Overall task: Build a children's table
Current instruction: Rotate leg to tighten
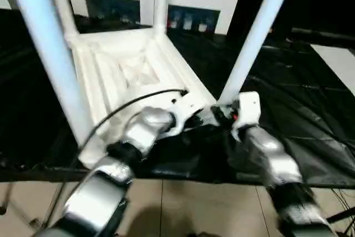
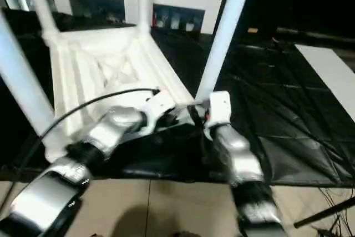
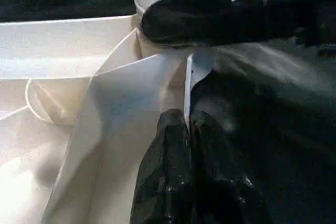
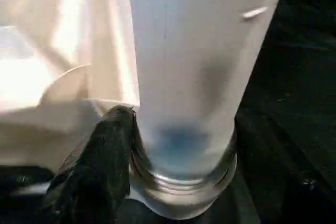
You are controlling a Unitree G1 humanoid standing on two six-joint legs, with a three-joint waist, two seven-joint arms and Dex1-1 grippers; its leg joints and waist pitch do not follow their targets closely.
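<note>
On the black sheeting (image 1: 299,109), the white ribbed plastic tabletop (image 1: 130,70) lies underside up, its long tapered white tube legs rising from the round corner sockets; the near right leg (image 1: 252,43) stands upright and leans slightly away. At that corner, the right gripper (image 4: 173,182) reaches the leg's base from the near side, one black finger (image 4: 97,166) touching the collar, jaws spread about the tube; a firm clasp cannot be confirmed. Left gripper (image 3: 189,166), fingers pressed together, touches the tabletop's rim just beside it.
</note>
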